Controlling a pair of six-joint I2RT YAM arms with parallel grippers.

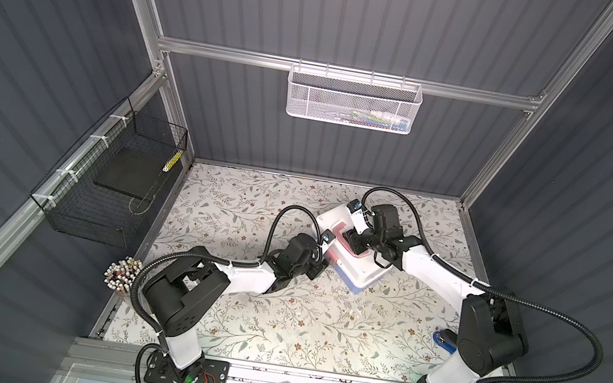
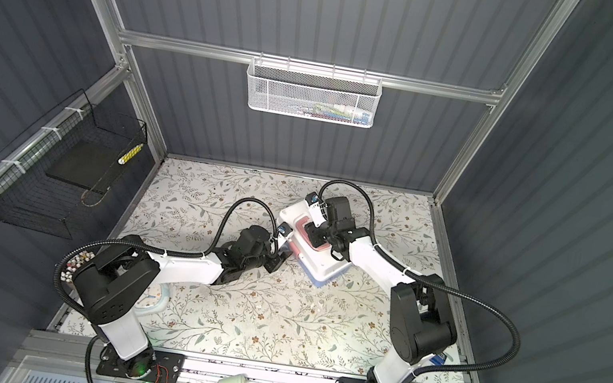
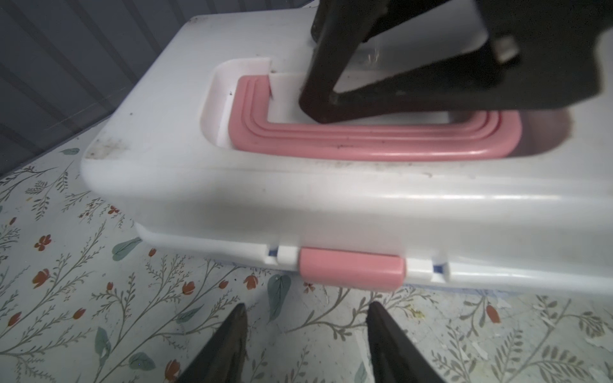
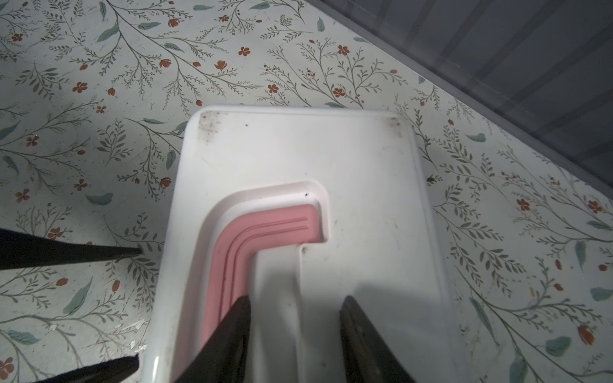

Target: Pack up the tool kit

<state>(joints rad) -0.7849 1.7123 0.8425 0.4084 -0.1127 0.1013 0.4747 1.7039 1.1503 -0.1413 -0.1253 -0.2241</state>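
As lid [image 3: 185, 132] sits closed, tool kit [image 1: 364, 274] interior hidden.

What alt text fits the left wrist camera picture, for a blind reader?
A closed white tool box with a pink handle folded flat into its lid and a pink latch on its front sits on a floral table. The right gripper rests on the lid inside the handle; the open left gripper hovers short of the latch.
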